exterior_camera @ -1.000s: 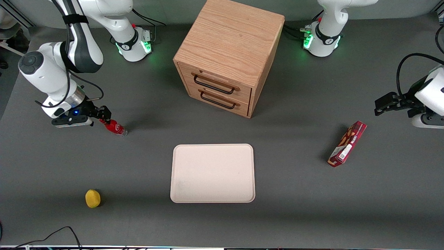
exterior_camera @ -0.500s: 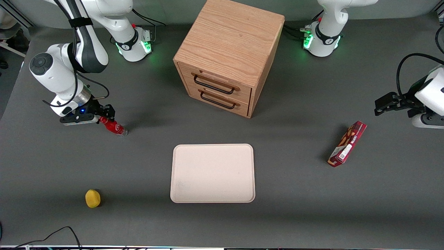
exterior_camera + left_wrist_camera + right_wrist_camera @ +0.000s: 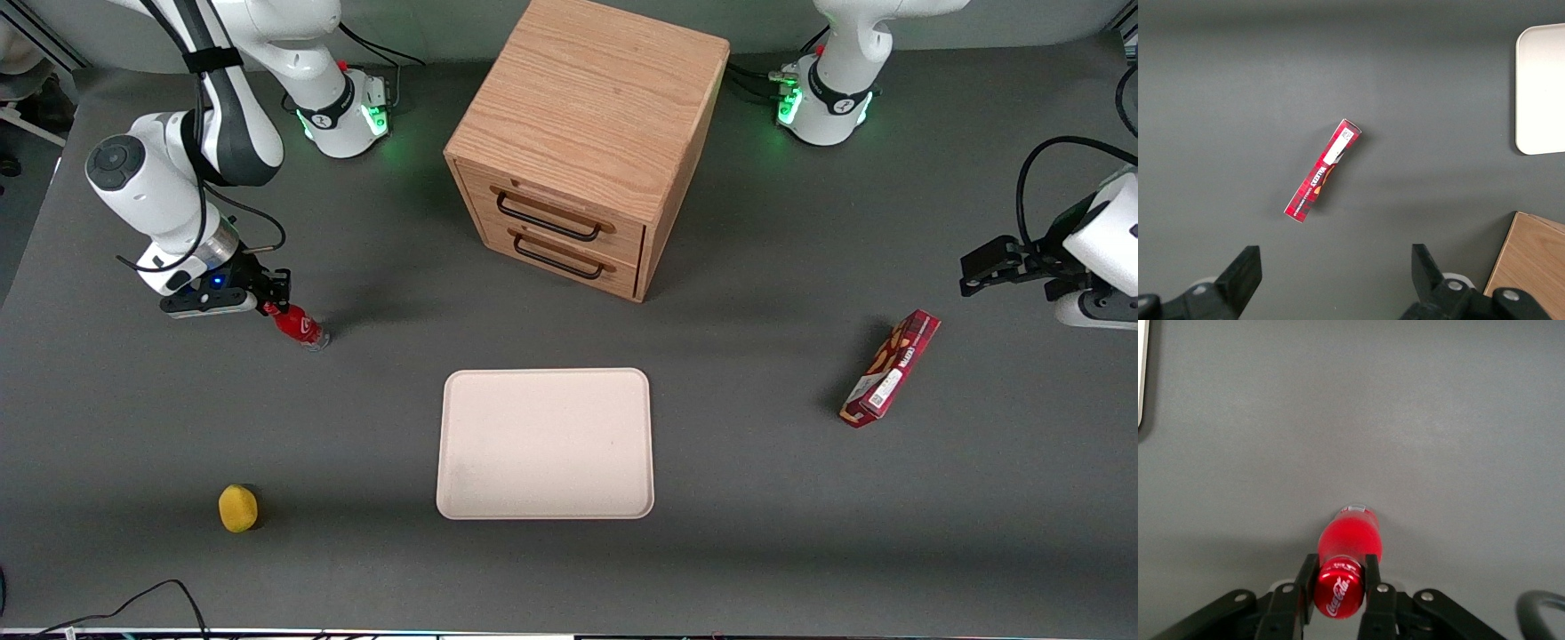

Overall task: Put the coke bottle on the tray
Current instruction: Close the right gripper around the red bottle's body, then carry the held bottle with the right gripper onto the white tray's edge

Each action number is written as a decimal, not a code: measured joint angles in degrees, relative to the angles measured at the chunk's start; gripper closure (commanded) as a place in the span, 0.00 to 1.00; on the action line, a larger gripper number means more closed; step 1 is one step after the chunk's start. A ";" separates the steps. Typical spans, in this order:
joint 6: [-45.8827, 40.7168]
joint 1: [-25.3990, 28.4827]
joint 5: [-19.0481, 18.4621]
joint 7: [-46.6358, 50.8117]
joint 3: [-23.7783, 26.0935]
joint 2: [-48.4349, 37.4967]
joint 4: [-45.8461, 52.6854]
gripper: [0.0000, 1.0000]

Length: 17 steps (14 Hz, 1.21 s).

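Observation:
The coke bottle, small and red with a red cap, stands upright on the grey table with its clear base down, toward the working arm's end. My right gripper is shut on its cap. In the right wrist view the two black fingers press both sides of the cap, and the bottle's body points away from the gripper. The cream-beige tray lies flat at the table's middle, nearer the front camera than the bottle; its edge shows in the right wrist view.
A wooden two-drawer cabinet stands farther from the front camera than the tray. A yellow lemon-like object lies near the front edge. A long red snack box lies toward the parked arm's end.
The gripper has shifted a little toward the table's middle and down, and has closed on the cap. The bottle has stayed upright in place.

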 measured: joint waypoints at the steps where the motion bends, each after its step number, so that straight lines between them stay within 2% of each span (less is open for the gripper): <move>1: -0.17 0.02 0.00 0.00 0.00 -0.01 0.19 1.00; 4: -4.64 0.59 0.00 0.09 0.03 0.00 4.28 1.00; 8: -14.94 6.00 0.12 5.20 0.20 2.94 18.11 1.00; 12: -24.84 13.88 0.26 15.26 0.50 12.88 37.83 1.00; 14: -26.17 17.16 0.27 19.28 0.56 19.01 46.61 1.00; 17: -26.40 19.15 0.26 22.33 0.54 28.31 57.12 1.00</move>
